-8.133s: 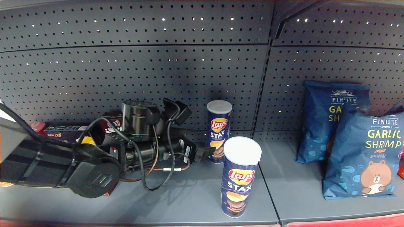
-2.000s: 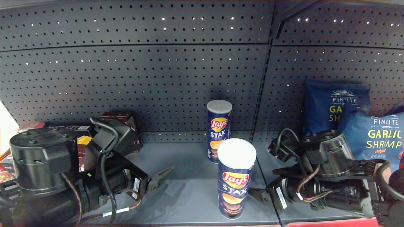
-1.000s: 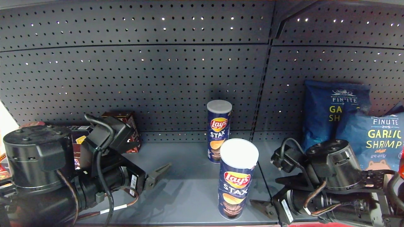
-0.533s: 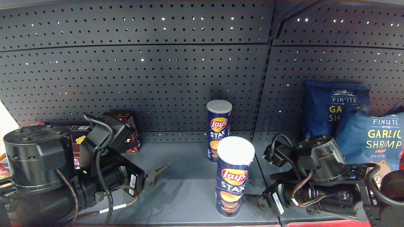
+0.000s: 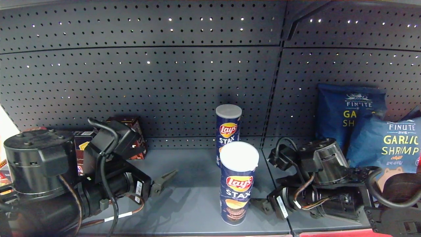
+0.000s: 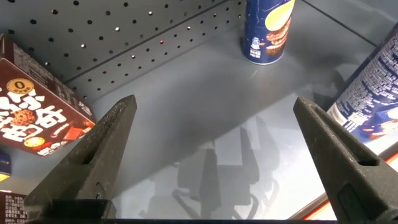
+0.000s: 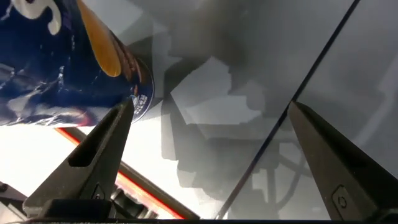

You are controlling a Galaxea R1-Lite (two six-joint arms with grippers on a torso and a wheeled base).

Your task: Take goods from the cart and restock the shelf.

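Observation:
Two dark blue chip cans stand upright on the grey shelf (image 5: 194, 171). The front can (image 5: 237, 184) is near the shelf's front edge and the rear can (image 5: 228, 131) is by the pegboard. My right gripper (image 5: 260, 205) lies low just right of the front can's base, open; in the right wrist view (image 7: 210, 104) one fingertip is at the can's (image 7: 62, 62) bottom rim. My left gripper (image 5: 166, 179) hovers open over bare shelf left of the cans, holding nothing. The left wrist view (image 6: 214, 102) shows the rear can (image 6: 267, 31) and the front can (image 6: 373, 93) beyond the gripper.
Dark blue snack bags (image 5: 348, 112) (image 5: 388, 144) stand at the right behind my right arm. Brown boxes (image 5: 131, 126) (image 6: 31, 112) sit at the back left. A seam (image 5: 283, 200) splits the shelf right of the front can. The pegboard wall (image 5: 164, 82) closes the back.
My right arm has slid left along the shelf, and the front can has shifted left with it, now overlapping the rear can. The left arm has stayed put over the last second.

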